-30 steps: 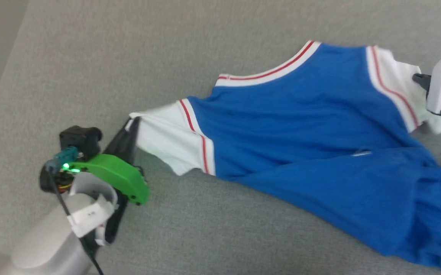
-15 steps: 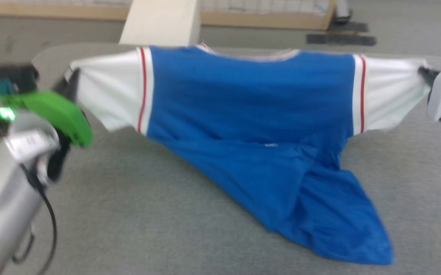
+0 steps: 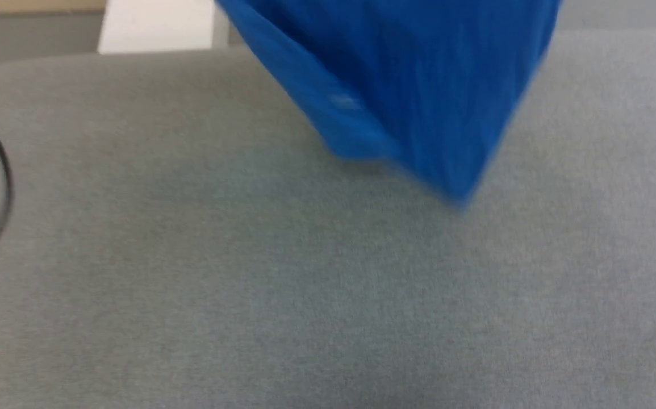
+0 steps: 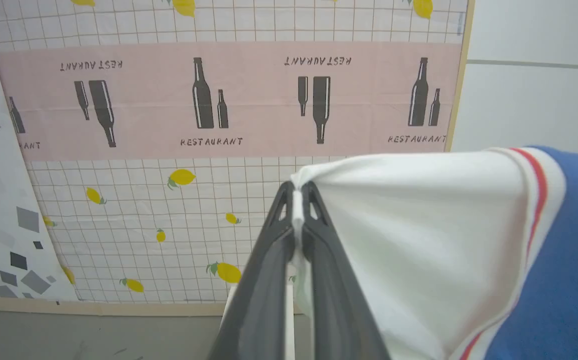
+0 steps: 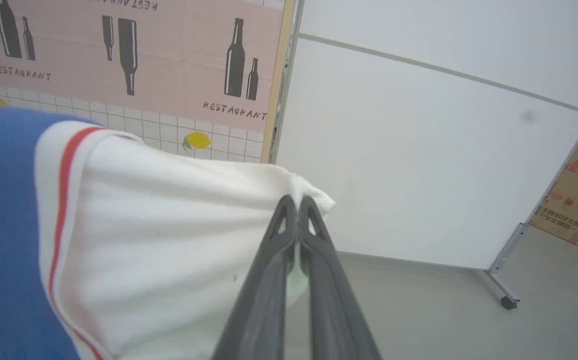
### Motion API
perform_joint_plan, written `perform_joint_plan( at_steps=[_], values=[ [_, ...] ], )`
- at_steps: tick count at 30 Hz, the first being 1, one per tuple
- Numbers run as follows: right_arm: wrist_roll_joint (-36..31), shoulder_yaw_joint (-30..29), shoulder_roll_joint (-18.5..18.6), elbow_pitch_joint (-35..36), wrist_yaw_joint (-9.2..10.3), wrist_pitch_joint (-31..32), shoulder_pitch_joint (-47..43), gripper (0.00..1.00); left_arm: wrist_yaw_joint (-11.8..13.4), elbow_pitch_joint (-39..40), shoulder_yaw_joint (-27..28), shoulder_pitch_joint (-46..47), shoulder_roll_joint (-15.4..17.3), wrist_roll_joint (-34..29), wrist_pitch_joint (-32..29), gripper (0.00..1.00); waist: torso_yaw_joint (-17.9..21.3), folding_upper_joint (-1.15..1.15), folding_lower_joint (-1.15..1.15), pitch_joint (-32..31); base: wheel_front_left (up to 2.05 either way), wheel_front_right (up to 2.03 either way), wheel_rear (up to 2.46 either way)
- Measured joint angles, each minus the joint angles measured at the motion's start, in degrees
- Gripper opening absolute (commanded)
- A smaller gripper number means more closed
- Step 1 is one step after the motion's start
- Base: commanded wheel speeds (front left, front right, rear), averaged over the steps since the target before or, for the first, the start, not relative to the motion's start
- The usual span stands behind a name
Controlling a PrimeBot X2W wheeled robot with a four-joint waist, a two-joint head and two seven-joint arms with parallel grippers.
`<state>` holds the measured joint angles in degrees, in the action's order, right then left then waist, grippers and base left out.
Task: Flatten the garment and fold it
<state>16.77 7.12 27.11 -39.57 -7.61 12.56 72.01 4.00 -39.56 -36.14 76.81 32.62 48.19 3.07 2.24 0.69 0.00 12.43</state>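
Over the grey table [image 3: 328, 295], you've got the garment [image 3: 413, 79] hanging raised, blue tail no longer sprawled flat like earlier, left gripper [image 4: 298, 197] and right gripper [image 5: 297, 204] each clamped on a white sleeve [image 4: 419, 225].

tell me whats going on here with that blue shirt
The robot holds the garment in the air by its two white sleeves. The left claw is shut on the edge of one sleeve, and the right claw is shut on the edge of the other. The blue body hangs down over the grey table, blurred; I cannot tell whether its lowest corner touches the surface. It is not yet laid flat or folded.
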Motion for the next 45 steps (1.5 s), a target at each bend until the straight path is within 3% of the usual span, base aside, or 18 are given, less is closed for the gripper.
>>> perform_joint_plan(
  at_steps=[11, 22, 29, 35, 39, 45],
  values=[
    [-5.8, 1.0, -2.8, -1.3, 0.01, -10.4, 19.9, 0.0, -0.4, -6.5, 1.7, 22.9, -0.5, -4.8, 6.1, 0.0, 1.3, 0.0, 0.0, 13.0, 0.0, 0.0, 0.0],
    [-4.2, 8.0, -7.5, -10.3, 0.01, -15.7, 22.8, 0.0, -3.0, -14.9, 0.8, 23.1, -1.7, -5.7, 8.1, 0.0, 2.4, 0.0, 0.02, 22.5, 0.0, 0.0, 0.0],
    [0.0, 12.8, -8.6, -14.9, 0.01, -18.5, 17.8, 0.0, -6.2, -18.3, 1.9, 14.7, -3.1, -2.4, 10.2, 0.0, 2.4, 0.0, 0.02, 21.7, 0.0, 0.0, 0.0],
    [6.5, 17.0, -8.3, -14.6, 0.01, -21.1, 5.5, 0.0, -8.0, -16.6, 4.6, 1.4, -3.8, 0.3, 11.4, 0.0, 1.8, 0.0, 0.01, 17.5, 0.0, 0.0, 0.0],
    [10.4, 18.9, -6.7, -10.2, 0.01, -22.6, -5.8, 0.0, -7.2, -8.8, 9.9, -11.7, -2.9, 0.6, 11.5, 0.0, 1.2, 0.0, 0.0, 13.6, 0.0, 0.0, 0.0],
    [13.7, 18.5, -3.1, -1.9, 0.01, -23.1, -24.3, 0.0, -2.6, 5.0, 14.2, -36.7, -3.1, -0.1, 11.6, 0.0, 0.5, 0.0, 0.0, 7.7, 0.0, 0.0, 0.0]
  ],
)
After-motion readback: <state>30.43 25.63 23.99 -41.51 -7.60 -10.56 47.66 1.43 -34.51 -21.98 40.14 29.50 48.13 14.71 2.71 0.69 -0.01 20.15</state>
